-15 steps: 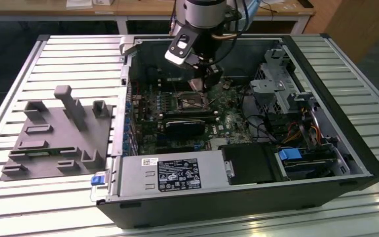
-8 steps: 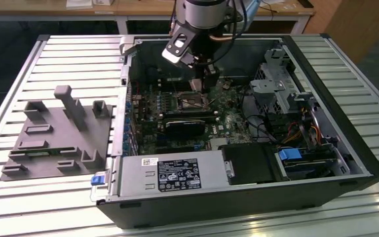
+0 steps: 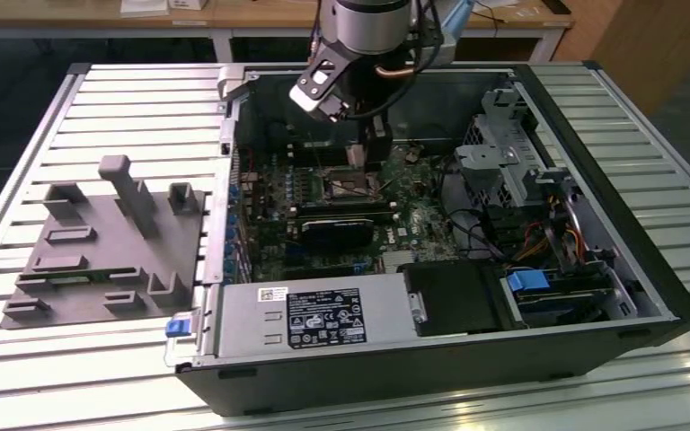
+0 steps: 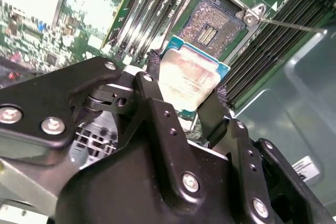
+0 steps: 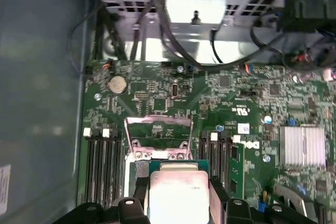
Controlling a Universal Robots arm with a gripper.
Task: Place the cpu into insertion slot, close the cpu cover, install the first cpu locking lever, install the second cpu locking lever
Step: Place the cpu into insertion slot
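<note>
My gripper (image 4: 186, 92) is shut on the cpu (image 4: 191, 74), a small square chip with a silvery top and a green edge, pinched between two black fingers (image 4: 155, 85). In the second wrist view the chip hangs just short of the insertion slot (image 4: 214, 23), whose gold contact field lies uncovered. The first wrist view has the cpu (image 5: 176, 195) in front of the raised cpu cover (image 5: 157, 129), which stands open over the socket. A thin locking lever (image 4: 294, 24) sticks out beside the slot. In the exterior view the gripper (image 3: 373, 144) hovers over the slot (image 3: 348, 186) inside the open case.
Memory slots (image 4: 152, 14) flank the socket on both sides. The grey power supply (image 3: 309, 323) and a black block (image 3: 459, 296) fill the case's near side, and a drive cage (image 3: 501, 162) with cables stands at the exterior view's right. A grey fixture (image 3: 105, 242) lies outside the case.
</note>
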